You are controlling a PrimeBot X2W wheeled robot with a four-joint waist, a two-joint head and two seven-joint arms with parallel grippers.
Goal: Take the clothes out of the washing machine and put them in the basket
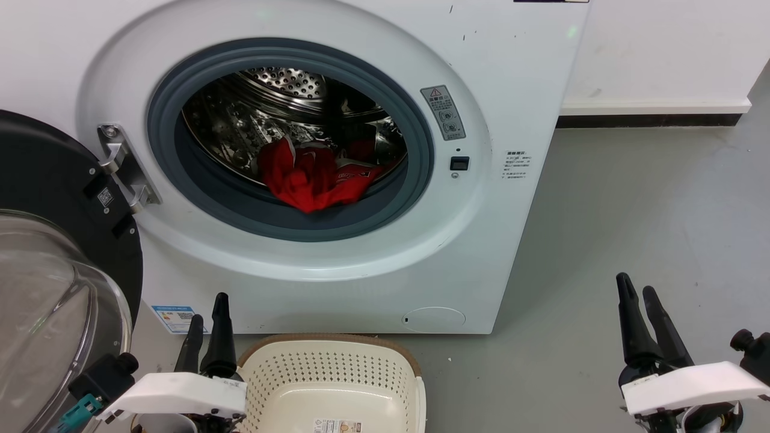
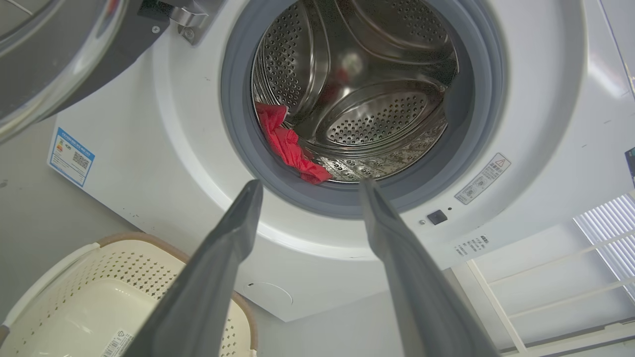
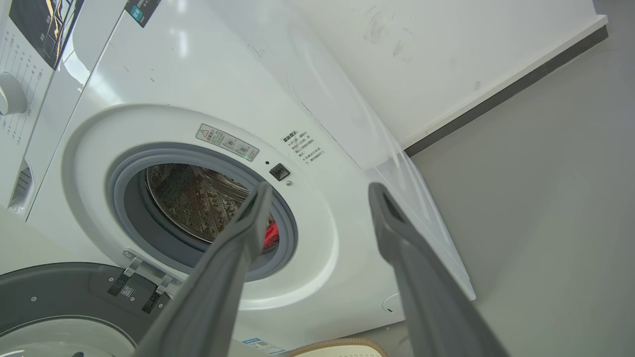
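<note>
Left gripper (image 1: 209, 310), just beside the basket (image 1: 328, 361), and right gripper (image 1: 636, 284) are seen empty. Beyond the left's wide-spread fingers (image 2: 223, 248), clothes (image 2: 290, 146) lie at the lip of the drum (image 2: 377, 109); the bunch should be pinched deep. Right fingers (image 3: 218, 277) are equally spread.

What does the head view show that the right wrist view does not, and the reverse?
Head view adds: the left tool, open, and the label in the basket. Right wrist view adds: the knob high on the washer. Shared: the washer, its open door, red clothes in the drum, the basket rim, the right tool, open.
</note>
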